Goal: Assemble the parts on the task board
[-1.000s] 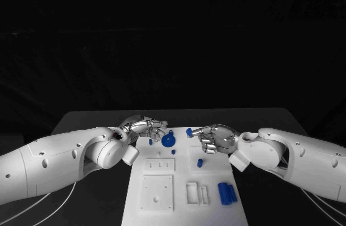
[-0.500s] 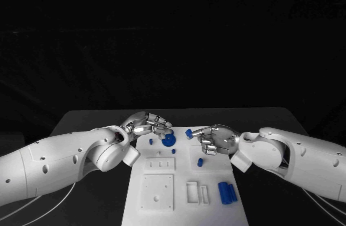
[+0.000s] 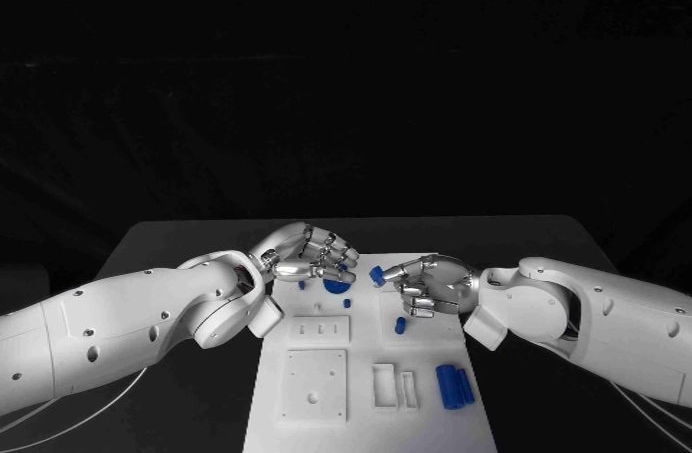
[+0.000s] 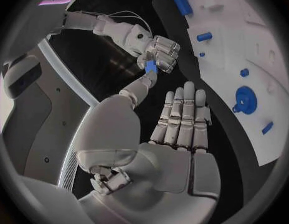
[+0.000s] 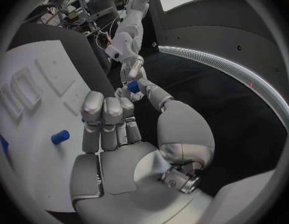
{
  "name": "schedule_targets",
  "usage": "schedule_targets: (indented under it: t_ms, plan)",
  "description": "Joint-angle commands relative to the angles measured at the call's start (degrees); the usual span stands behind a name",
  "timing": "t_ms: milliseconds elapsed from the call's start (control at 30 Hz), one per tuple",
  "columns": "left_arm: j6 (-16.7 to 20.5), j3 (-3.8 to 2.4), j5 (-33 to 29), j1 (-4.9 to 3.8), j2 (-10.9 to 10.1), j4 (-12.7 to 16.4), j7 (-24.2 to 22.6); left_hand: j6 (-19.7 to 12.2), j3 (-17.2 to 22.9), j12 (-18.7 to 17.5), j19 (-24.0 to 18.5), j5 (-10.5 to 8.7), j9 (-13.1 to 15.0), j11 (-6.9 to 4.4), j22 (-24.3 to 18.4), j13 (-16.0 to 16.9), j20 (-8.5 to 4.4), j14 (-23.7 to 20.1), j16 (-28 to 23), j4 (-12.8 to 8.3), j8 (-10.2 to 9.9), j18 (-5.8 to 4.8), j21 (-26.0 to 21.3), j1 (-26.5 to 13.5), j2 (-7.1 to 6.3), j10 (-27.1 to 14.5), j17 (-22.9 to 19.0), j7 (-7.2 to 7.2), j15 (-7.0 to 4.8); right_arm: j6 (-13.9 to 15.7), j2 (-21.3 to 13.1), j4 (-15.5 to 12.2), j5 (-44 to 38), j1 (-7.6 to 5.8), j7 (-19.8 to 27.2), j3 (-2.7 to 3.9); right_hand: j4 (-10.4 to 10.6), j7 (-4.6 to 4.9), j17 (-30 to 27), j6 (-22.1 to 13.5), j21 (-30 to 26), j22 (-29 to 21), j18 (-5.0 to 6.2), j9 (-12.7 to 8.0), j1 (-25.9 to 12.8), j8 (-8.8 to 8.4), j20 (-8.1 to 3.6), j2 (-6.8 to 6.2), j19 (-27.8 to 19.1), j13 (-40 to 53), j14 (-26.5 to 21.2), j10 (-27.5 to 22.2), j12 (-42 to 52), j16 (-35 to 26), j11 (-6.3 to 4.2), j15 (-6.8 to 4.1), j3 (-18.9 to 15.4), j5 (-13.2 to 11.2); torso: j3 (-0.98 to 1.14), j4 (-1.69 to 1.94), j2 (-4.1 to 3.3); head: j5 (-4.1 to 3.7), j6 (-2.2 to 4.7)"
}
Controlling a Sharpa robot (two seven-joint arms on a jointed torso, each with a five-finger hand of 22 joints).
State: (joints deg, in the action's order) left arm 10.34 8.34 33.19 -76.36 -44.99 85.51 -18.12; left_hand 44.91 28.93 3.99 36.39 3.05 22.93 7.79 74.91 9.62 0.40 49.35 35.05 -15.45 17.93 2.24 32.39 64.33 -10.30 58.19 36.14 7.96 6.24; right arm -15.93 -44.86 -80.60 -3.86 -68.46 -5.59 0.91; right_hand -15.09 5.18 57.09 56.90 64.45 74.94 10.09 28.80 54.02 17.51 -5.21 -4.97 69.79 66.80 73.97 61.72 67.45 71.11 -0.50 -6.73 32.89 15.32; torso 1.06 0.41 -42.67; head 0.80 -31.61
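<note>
right hand: the right hand [image 3: 428, 285] sits just right of the middle of the head picture. It pinches a small blue part [image 3: 378, 272] at its fingertips. I think it holds the part up high so the left hand can take it.

left hand: the left hand [image 3: 307, 255] is up and left of the middle, over the far end of the board. Its fingers are apart and nothing is in them. I think it is moving in to take the small blue part.

task board: the white task board [image 3: 325, 413] lies on the black counter [image 3: 180, 241], running from the middle down to the bottom of the picture.

parts on the board: a round blue part [image 3: 336, 286] lies just under the left hand. A short blue peg [image 3: 400, 325] is below the right hand. Two long blue parts [image 3: 453, 385] lie side by side at the lower right.

holes in the board: the square slots and frames [image 3: 316, 381] low on the board look like they have nothing in them yet.

what is left: I think most parts have not gone in yet.
</note>
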Motion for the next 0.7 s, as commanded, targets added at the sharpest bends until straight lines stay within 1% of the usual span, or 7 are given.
schedule_targets:
  t_ms: [33,267,367,467,533,600,700]
  plan:
    - [-2.67,-0.06,3.44,0.03,0.09,0.34,-1.90,-0.48,-0.58,0.02,-0.89,-0.13,0.03,-0.17,0.93,-0.16,0.20,-0.92,-0.23,0.29,-0.18,-0.70,-0.41,-0.72,-0.68,-0.57,-0.06,0.04,0.24,-2.56,-0.05,-0.16,-1.28,0.12,-0.48,0.00,-0.24,0.70,0.06,0.12,-0.33,0.95,4.91,0.05,0.08,-0.24,-0.14,0.63,-0.45,0.08,-0.28,-0.24,-0.12,-0.27,-0.03,-0.03,-0.26,0.29,0.05,0.03,-0.01,-0.03,-0.05]
    - [-5.56,-0.08,5.07,0.08,0.06,0.69,-1.84,-1.32,-2.99,0.18,-3.95,-0.22,0.34,-0.36,0.92,-0.55,1.29,-3.44,-0.33,1.11,-0.17,-1.04,-1.67,-3.82,-1.57,-1.51,0.00,-0.36,1.27,-3.04,-0.02,-0.38,-2.45,0.36,-0.75,-0.01,-0.26,0.70,0.07,0.12,-0.31,0.96,4.91,0.06,0.10,-0.25,-0.14,0.61,-0.45,0.08,-0.27,-0.24,-0.11,-0.26,-0.02,-0.03,-0.28,0.32,0.02,0.01,-0.03,-0.09,-0.23]
    - [-5.96,-0.08,6.58,0.08,0.03,0.83,-1.79,-1.49,-3.43,0.35,-5.16,-0.22,0.52,-0.28,0.91,-0.60,1.63,-4.15,-0.12,1.30,-0.05,-1.30,-2.21,-4.40,-1.42,-1.56,0.17,-0.37,1.55,-3.28,-0.07,-0.53,-2.45,0.45,-0.98,-0.04,-0.27,0.70,0.08,0.12,-0.31,0.96,4.91,0.06,0.10,-0.25,-0.14,0.61,-0.45,0.08,-0.27,-0.25,-0.11,-0.26,-0.02,-0.02,-0.28,0.33,0.02,0.01,-0.02,-0.20,-0.31]
    - [-6.24,-0.09,7.12,0.08,-0.01,0.93,-1.73,-1.63,-3.85,0.72,-5.95,-0.22,0.70,-0.25,0.91,-0.54,1.77,-4.36,0.34,1.51,0.05,-1.49,-2.58,-4.99,-1.03,-1.19,0.41,-0.36,1.61,-3.49,-0.09,-0.64,-2.47,0.53,-1.18,-0.12,-0.28,0.70,0.08,0.13,-0.30,0.96,4.91,0.06,0.10,-0.24,-0.14,0.59,-0.45,0.08,-0.27,-0.25,-0.11,-0.25,-0.02,-0.02,-0.29,0.33,0.02,0.01,-0.02,-0.19,-0.46]
    - [-6.51,-0.09,7.14,0.08,-0.02,0.87,-1.60,-1.69,-4.08,0.91,-6.23,-0.22,0.78,-0.21,0.92,-0.50,1.79,-4.46,0.58,1.66,0.11,-1.59,-2.71,-5.35,-0.74,-0.99,0.52,-0.35,1.62,-3.45,-0.15,-0.78,-2.52,0.57,-1.25,-0.19,-0.29,0.70,0.09,0.14,-0.30,0.96,4.91,0.07,0.11,-0.24,-0.14,0.58,-0.45,0.08,-0.27,-0.25,-0.11,-0.25,-0.02,-0.02,-0.30,0.34,0.01,-0.01,-0.02,-0.29,-0.16]
    - [-7.11,-0.09,7.77,0.08,0.02,0.82,-1.08,-1.66,-4.33,1.24,-6.45,-0.21,0.89,-0.07,0.93,-0.41,1.77,-4.25,1.06,1.79,0.22,-1.68,-2.83,-5.72,0.01,-0.61,0.73,-0.47,1.51,-3.66,-0.23,-1.00,-2.61,0.60,-1.34,-0.23,-0.31,0.70,0.09,0.15,-0.29,0.97,4.91,0.08,0.13,-0.23,-0.14,0.56,-0.46,0.08,-0.27,-0.25,-0.10,-0.24,-0.02,-0.02,-0.31,0.35,0.04,0.00,-0.02,-0.19,-0.18]
    - [-7.73,-0.09,8.75,0.08,0.02,1.01,-0.59,-1.91,-5.28,2.15,-6.59,-0.22,1.03,-0.20,1.00,-0.13,1.49,-3.70,2.48,1.24,0.26,-1.89,-2.88,-6.00,1.32,0.08,1.37,-0.79,1.07,-3.83,-0.31,-1.19,-2.91,0.65,-1.44,-0.30,-0.32,0.70,0.10,0.17,-0.28,0.97,4.91,0.08,0.14,-0.23,-0.14,0.55,-0.46,0.08,-0.27,-0.25,-0.10,-0.24,-0.02,-0.02,-0.31,0.37,0.04,0.06,-0.02,0.01,-0.34]
